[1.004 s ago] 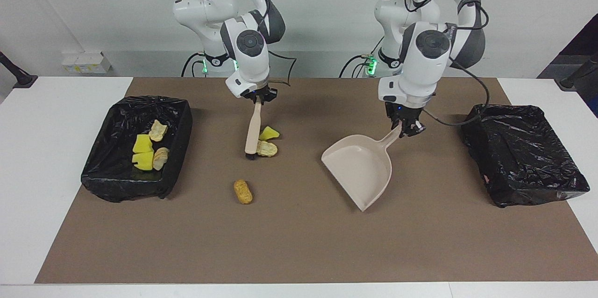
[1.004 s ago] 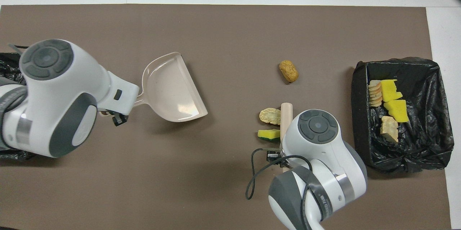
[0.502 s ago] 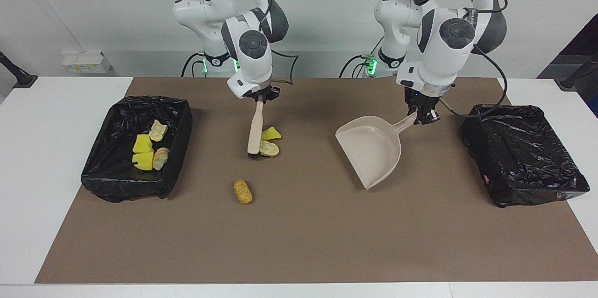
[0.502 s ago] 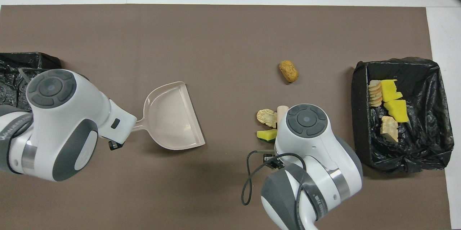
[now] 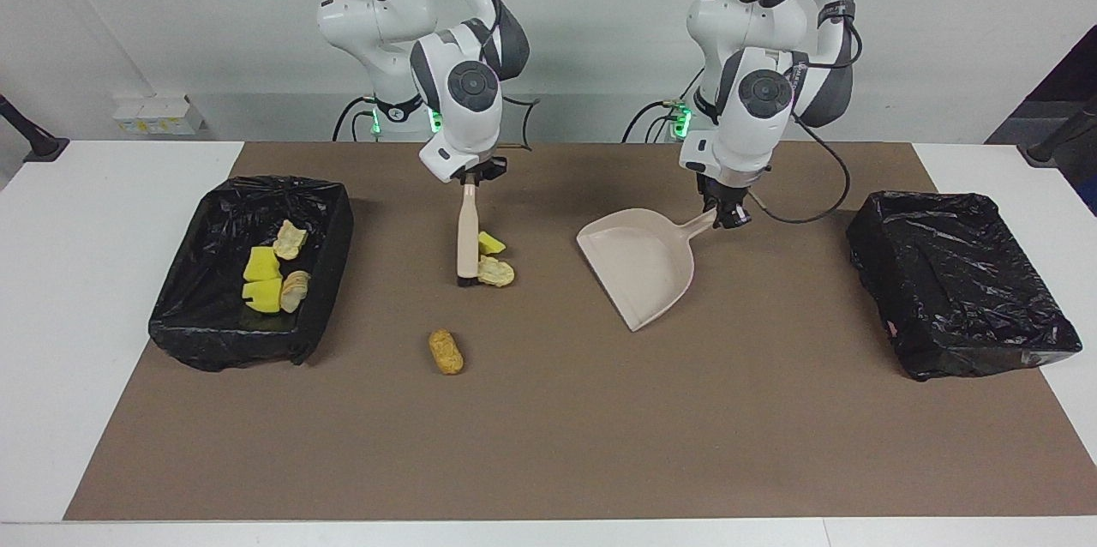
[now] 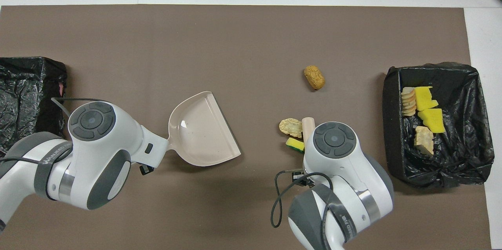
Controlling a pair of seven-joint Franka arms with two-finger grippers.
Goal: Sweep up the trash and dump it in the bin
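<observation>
Broadly, a brown mat [image 5: 548, 444] covers most of the white table [image 5: 77, 315], and on it two black-lined bins sit at opposite ends. The bin [image 5: 248, 273] toward the right arm's end of the table holds four pieces of trash [image 5: 261, 277], two yellow chunks and two tan crusty lumps, while the second bin [image 5: 960, 281] lies toward the left arm's end. Next in size, the beige dustpan [image 5: 638, 264] hangs tilted over the middle of the mat, its handle clamped in the left gripper [image 5: 724, 217], whose fingers are closed on that handle. The right gripper [image 5: 474, 177] is clenched on the top of the beige-handled brush [image 5: 466, 230], which slants away from the robots with its dark bristle end down on the mat. Just beside the brush head, toward the dustpan, lie a tan crusty lump [image 5: 495, 273] and a yellow chunk [image 5: 489, 243]; the two touch each other, and the yellow one is nearer to the robots. Smallest on its own, an orange bread-like lump [image 5: 446, 351] rests apart on the mat, farther from the robots than the brush and the two scraps, between them and the mat's outer edge.
</observation>
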